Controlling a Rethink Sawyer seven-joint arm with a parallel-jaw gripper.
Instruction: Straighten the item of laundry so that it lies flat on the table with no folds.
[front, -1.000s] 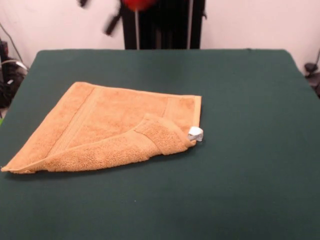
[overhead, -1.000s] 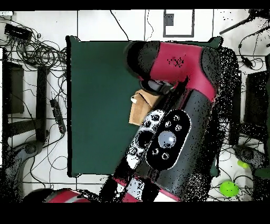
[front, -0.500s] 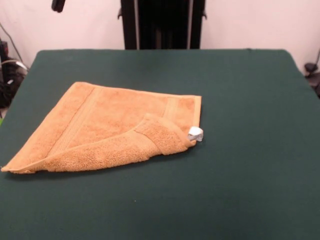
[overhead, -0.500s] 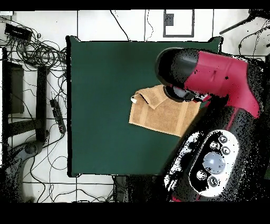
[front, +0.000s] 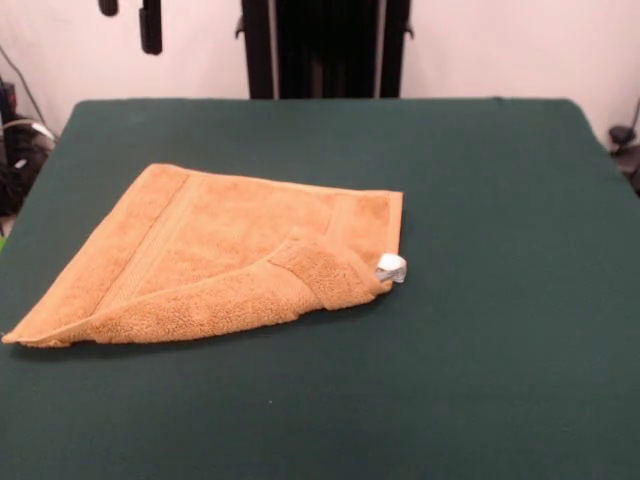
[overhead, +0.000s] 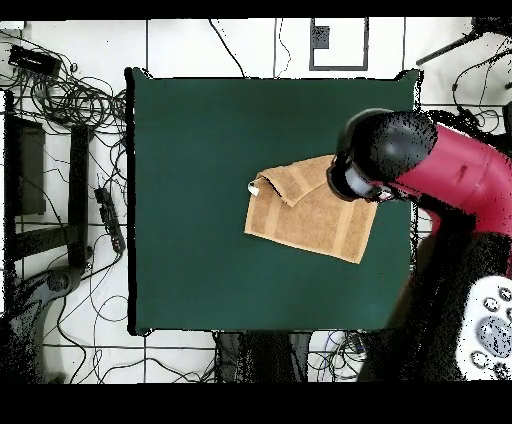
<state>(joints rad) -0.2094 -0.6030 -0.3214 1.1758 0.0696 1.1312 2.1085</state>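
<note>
The arm (overhead: 440, 180) has swung further toward one bench (front: 500, 300) edge, uncovering more of the towel (front: 220, 255). The end effector (front: 150, 25) shows only at the top edge in the front view, but over the towel in the overhead view; it is open. The towel lies on the bench, one corner folded over, white tag (front: 391, 267) at the fold.

no text, number or brand can be read in either view; the small white tag (front: 391, 267) at the towel's (front: 210, 255) folded corner shows no legible print, and the green table (front: 480, 200) bears no markings
</note>
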